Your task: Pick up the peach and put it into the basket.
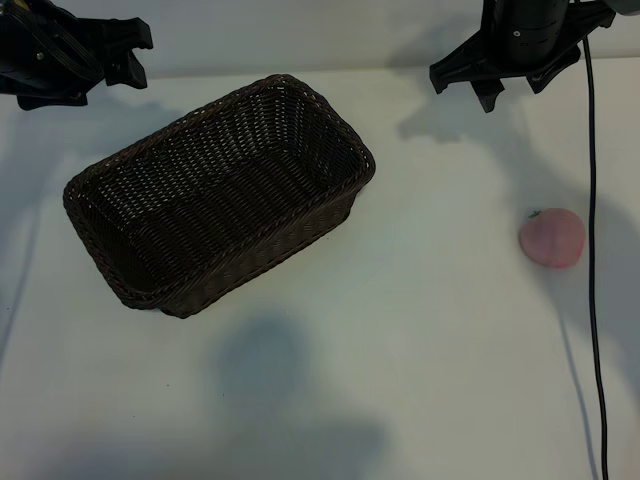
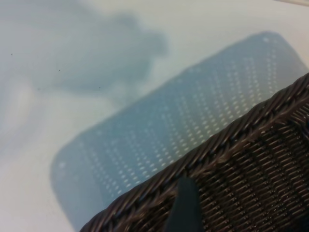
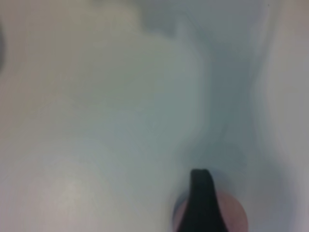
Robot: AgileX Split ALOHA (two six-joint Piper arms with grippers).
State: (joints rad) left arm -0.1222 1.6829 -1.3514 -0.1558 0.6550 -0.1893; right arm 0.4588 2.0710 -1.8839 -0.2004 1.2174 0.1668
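So far nothing is done: the peach point(image 1: 551, 239) lies on the bench point(image 1: 420, 330) at the right, well apart from the empty basket point(image 1: 118, 285). Both end effectors are spread and hold nothing, the right end effector point(image 1: 512, 88) hanging beyond the peach, the left end effector point(image 1: 118, 65) idle at far left; grasp, carry and drop all remain.

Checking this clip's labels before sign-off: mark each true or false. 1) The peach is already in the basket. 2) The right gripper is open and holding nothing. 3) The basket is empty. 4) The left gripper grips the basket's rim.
1) False: the peach lies on the table, well to the right of the basket.
2) True: the right gripper hangs open above the table, apart from the peach.
3) True: nothing shows inside it.
4) False: the left gripper is open at the far left, clear of the rim.
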